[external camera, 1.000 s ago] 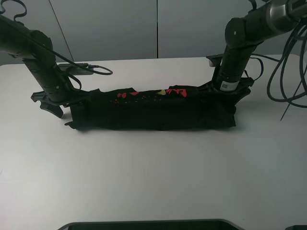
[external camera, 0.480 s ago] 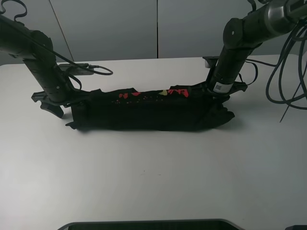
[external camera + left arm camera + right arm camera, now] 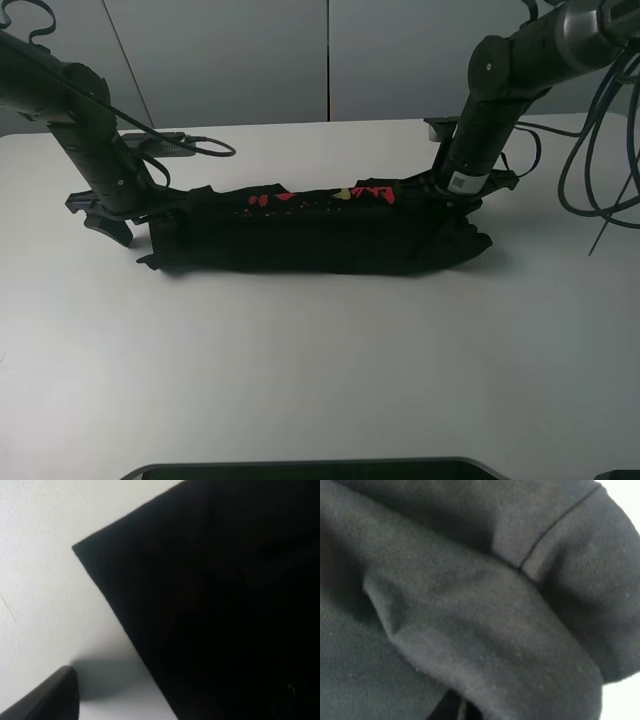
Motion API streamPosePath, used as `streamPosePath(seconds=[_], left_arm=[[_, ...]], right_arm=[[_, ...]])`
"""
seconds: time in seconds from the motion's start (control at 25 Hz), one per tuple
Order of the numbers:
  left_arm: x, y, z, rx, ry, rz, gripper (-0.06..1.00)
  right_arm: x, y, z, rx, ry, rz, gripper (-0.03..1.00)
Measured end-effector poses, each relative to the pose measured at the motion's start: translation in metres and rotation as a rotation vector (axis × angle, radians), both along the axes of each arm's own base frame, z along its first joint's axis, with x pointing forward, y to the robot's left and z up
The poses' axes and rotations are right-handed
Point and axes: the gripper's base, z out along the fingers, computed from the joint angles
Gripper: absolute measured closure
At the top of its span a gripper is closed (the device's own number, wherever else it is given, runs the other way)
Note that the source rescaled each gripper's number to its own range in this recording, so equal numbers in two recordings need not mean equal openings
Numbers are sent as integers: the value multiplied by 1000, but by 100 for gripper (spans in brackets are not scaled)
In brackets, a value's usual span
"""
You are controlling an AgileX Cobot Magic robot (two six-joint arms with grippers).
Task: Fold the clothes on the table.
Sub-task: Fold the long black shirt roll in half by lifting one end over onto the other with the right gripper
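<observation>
Print (image 3: 372, 193) on T-shirt (image 3: 310, 238) only overhead; stitched hem (image 3: 555, 527) only up close

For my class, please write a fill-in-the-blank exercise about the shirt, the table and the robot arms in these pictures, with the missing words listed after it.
1. The T-shirt lying on the table is mainly ___ in colour.
2. The table under it is plain ___.
3. The print along the shirt's far edge is mostly ___.
4. The shirt lies as a long band from the left gripper to the ___ gripper.
Missing words: black; white; red; right.
</observation>
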Motion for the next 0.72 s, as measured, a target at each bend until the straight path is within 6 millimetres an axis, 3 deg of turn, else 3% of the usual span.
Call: streamPosePath(seconds=[0.36,0.72], left_arm=[[0,0,0,-1,3,1,-4],[0,0,0,0,4,1,-4]], right_arm=[[-5,8,64,136,-48,33,83],[-5,43,88,551,-23,42,83]])
